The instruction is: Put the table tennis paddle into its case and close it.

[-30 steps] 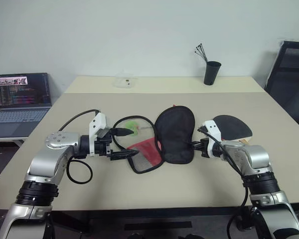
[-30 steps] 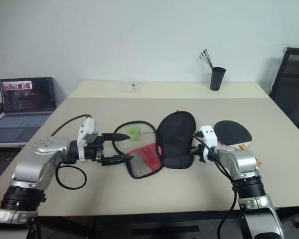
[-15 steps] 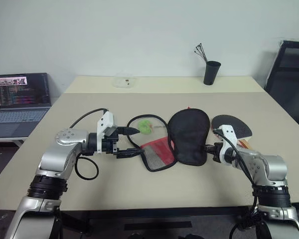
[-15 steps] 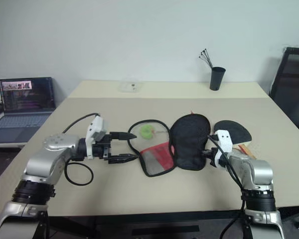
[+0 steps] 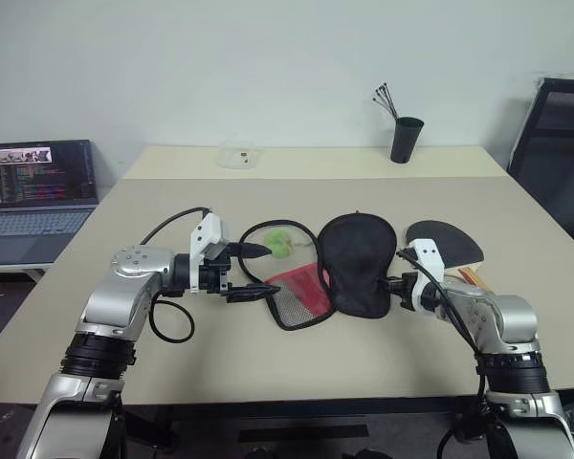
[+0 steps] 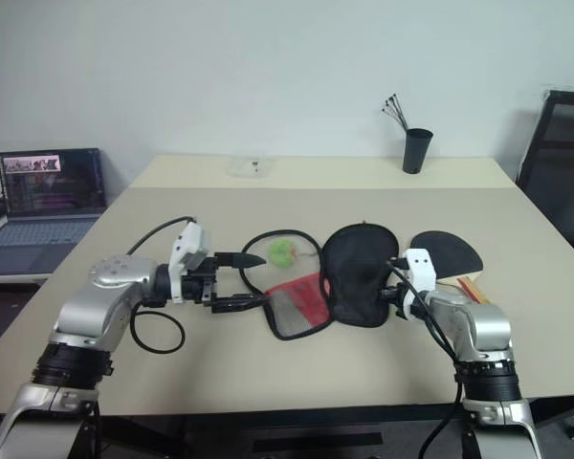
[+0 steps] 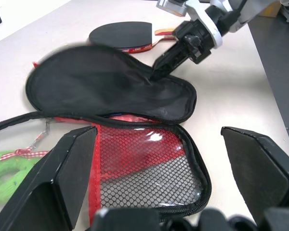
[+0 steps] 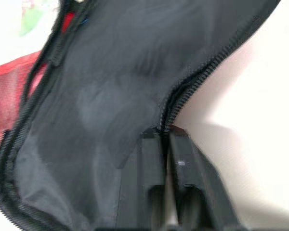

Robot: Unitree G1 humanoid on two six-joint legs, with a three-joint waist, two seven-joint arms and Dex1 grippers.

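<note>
Right claw (image 8: 164, 144) pinches the open case's (image 5: 359, 263) zipper edge

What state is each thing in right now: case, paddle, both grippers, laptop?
case: unzipped, black flap folded open, red mesh half flat on the table
table tennis paddle: outside the case, lying flat
left gripper: open, empty
right gripper: fingertips at the flap's edge, grip unclear
laptop: open, screen lit

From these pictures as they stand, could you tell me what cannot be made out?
- Paddle: handle partly hidden behind the right arm in both eye views.
- Case: the lower half lies partly behind the left gripper in the left wrist view.
- Right gripper: whether it pinches the flap's zip edge is blurred in the right wrist view.
- Left gripper: open.
</note>
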